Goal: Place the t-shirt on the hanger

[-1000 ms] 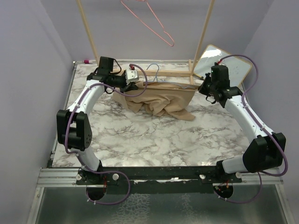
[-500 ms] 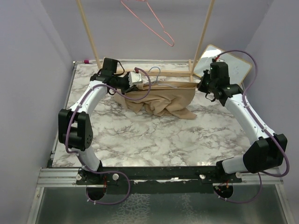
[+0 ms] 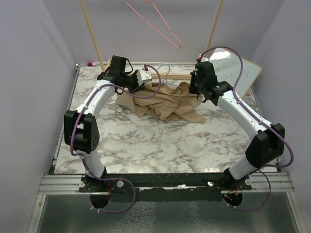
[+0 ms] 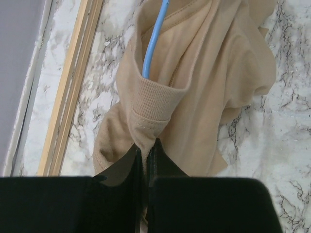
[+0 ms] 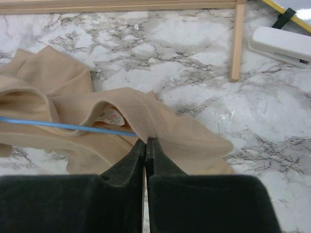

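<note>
The tan t-shirt (image 3: 163,101) lies bunched at the back middle of the table, lifted at its collar. My left gripper (image 3: 146,81) is shut on the ribbed collar (image 4: 150,104). My right gripper (image 3: 194,87) is shut on the collar's other side (image 5: 141,116), next to the neck label (image 5: 111,117). The light-blue wire hanger (image 4: 153,41) runs into the neck opening; it also shows in the right wrist view (image 5: 63,126), and its hook (image 3: 163,71) sticks up behind the shirt. Only the ends of the hanger are hidden inside the fabric.
A wooden rack frame (image 3: 92,34) stands at the back, with a pink wire hanger (image 3: 163,26) hanging from it. A white board (image 3: 238,70) leans at back right. A white eraser-like block (image 5: 282,43) lies near a wooden base bar (image 5: 237,43).
My right gripper has moved left toward the left gripper, still holding the collar. The stretched shirt has gone slack and bunched up between them. The left gripper shifted slightly.
</note>
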Robot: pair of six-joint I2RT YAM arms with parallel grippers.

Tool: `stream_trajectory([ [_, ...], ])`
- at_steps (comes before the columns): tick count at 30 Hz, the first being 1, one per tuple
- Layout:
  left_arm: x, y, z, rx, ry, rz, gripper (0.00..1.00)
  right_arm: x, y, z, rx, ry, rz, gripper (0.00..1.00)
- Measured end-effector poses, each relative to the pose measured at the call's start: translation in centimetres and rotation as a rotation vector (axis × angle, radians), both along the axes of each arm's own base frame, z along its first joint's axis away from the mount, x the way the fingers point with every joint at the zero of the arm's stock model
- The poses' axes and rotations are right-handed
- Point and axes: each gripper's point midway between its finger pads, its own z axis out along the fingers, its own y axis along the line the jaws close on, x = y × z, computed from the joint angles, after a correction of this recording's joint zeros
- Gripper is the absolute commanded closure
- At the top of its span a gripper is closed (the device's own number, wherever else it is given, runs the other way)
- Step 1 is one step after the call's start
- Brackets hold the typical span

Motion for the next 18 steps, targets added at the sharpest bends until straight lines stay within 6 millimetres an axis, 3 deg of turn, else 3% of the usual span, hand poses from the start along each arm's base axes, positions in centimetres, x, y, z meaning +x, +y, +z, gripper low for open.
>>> stream_trajectory([
  [13,-0.8,-1.0,-0.6,-0.004,0.035,-0.006,1.00,0.8,4.9,0.0,-0.005,-0.009,0.095,0.99],
  [18,-0.4,-1.2,-0.3,-0.018,0.025,0.007,1.00,0.2,6.2,0.0,0.009,-0.002,0.134,0.68],
])
